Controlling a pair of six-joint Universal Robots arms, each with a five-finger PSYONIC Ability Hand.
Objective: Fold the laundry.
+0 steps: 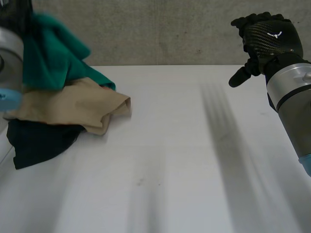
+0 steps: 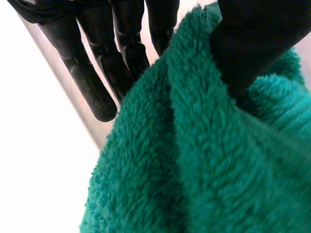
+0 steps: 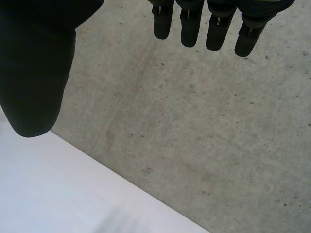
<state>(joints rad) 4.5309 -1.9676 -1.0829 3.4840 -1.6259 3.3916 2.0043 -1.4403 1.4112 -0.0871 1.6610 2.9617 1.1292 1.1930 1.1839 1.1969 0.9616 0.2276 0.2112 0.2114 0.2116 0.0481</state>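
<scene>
A green fleece cloth (image 1: 53, 53) hangs lifted at the table's far left, beside my left arm (image 1: 8, 63). In the left wrist view my left hand (image 2: 104, 77) has this green cloth (image 2: 194, 160) pinched between its thumb (image 2: 252, 43) and straight fingers. Below it a tan cloth (image 1: 73, 107) lies crumpled over a dark cloth (image 1: 39, 141) on the white table (image 1: 170, 170). My right hand (image 1: 267, 39) is raised at the far right, away from the laundry. Its fingers (image 3: 194, 24) are straight and nothing is in it.
A grey concrete wall (image 1: 170, 29) stands behind the table's far edge. The pile of cloths sits close to the table's left edge. Bare white tabletop (image 3: 58, 194) lies under my right hand.
</scene>
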